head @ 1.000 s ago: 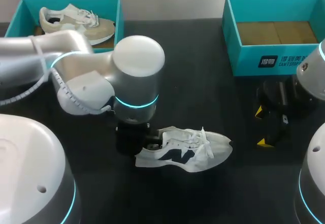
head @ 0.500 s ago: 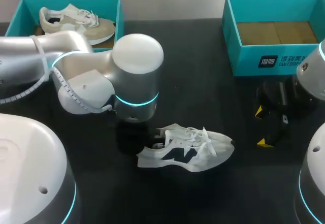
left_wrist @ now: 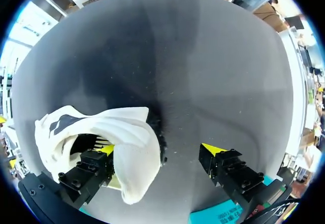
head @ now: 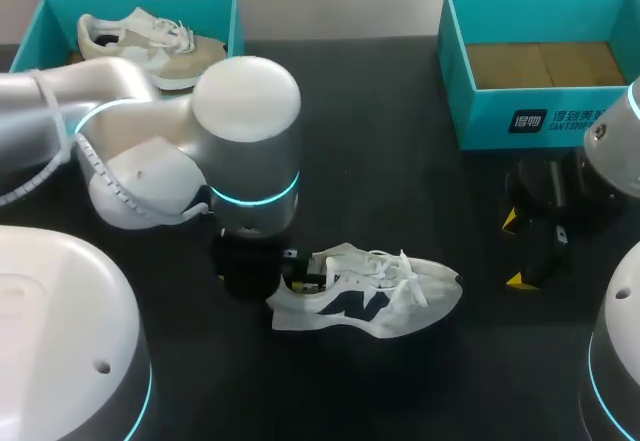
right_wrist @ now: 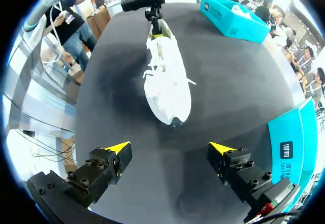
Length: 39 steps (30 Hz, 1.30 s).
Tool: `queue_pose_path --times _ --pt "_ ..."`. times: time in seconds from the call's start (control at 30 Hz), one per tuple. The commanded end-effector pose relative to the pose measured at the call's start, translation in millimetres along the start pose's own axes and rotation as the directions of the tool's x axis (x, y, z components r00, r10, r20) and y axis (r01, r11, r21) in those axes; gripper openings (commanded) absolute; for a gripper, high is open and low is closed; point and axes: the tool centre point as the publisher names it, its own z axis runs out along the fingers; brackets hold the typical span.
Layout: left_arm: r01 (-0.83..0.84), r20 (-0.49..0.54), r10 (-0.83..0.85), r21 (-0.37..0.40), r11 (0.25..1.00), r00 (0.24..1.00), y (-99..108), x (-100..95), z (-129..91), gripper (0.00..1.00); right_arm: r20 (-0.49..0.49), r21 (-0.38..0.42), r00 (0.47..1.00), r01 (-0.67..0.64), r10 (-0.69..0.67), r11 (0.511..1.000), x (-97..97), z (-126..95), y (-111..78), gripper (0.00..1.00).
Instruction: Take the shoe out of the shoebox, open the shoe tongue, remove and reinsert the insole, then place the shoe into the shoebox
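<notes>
Left hand (left_wrist: pixel 160 151) spread, one finger (left_wrist: pixel 93 166) in white shoe (left_wrist: pixel 128 131); right hand (right_wrist: pixel 170 148) spread near teal shoebox (head: pixel 520 117)

White shoe (left_wrist: pixel 127 132) on dark table (left_wrist: pixel 213 71), one of the wide-apart fingers (left_wrist: pixel 84 172) in its heel opening

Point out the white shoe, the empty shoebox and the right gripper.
white shoe (head: pixel 368 297), head view, middle of its side.
empty shoebox (head: pixel 485 121), head view, bare front wall.
right gripper (right_wrist: pixel 170 148), right wrist view, midway between its tips.
</notes>
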Motion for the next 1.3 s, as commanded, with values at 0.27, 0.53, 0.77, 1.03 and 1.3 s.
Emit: queue_pose_path --times 0.27,0.53,0.77,1.03,1.3 --pt "0.185 0.188 -0.185 0.019 0.983 0.965 -7.4 28.9 -42.3 1.0 0.003 0.002 1.0 -0.001 0.001 1.0 0.9 1.2 0.2 1.0" --pt "0.339 0.319 -0.352 0.097 0.936 0.88 -15.7 47.8 -77.6 1.0 0.003 0.002 1.0 -0.001 0.001 1.0 0.9 1.2 0.2 1.0" --pt "0.512 0.384 -0.606 0.324 0.795 0.697 -27.8 67.1 -87.2 1.0 0.003 0.002 1.0 -0.001 0.001 1.0 0.9 1.2 0.2 1.0" --pt "0.571 0.326 -0.697 0.408 0.713 0.638 -32.1 79.3 -84.5 1.0 0.003 0.002 1.0 -0.001 0.001 1.0 0.9 1.2 0.2 1.0" --pt "0.571 0.326 -0.697 0.408 0.713 0.638 -32.1 79.3 -84.5 1.0 0.003 0.002 1.0 -0.001 0.001 1.0 0.9 1.2 0.2 1.0"
